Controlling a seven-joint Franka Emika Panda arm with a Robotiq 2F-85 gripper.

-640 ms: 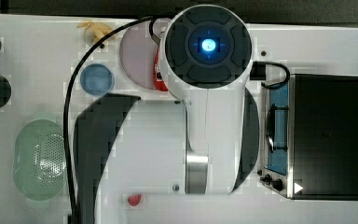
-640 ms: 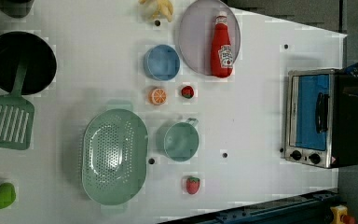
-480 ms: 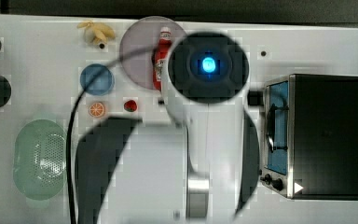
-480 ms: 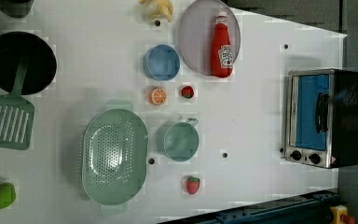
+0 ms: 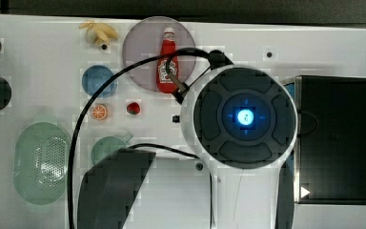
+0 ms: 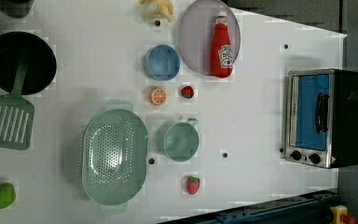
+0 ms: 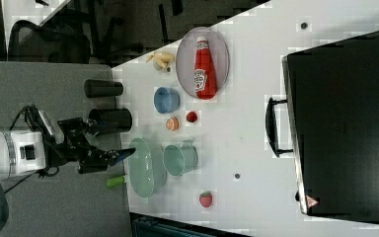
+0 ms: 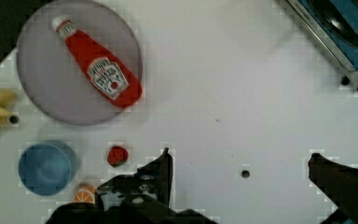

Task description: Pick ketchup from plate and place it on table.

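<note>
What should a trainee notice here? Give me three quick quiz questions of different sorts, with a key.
1. True or false: the ketchup lies flat on the plate.
2. Multiple choice: in the left view, what sits just right of the orange slice? A) a banana B) a strawberry C) a spatula
3. Fill in: in the wrist view, the gripper hangs over the bare table with its jaws ____.

Key: 1 true; 2 B; 3 open
</note>
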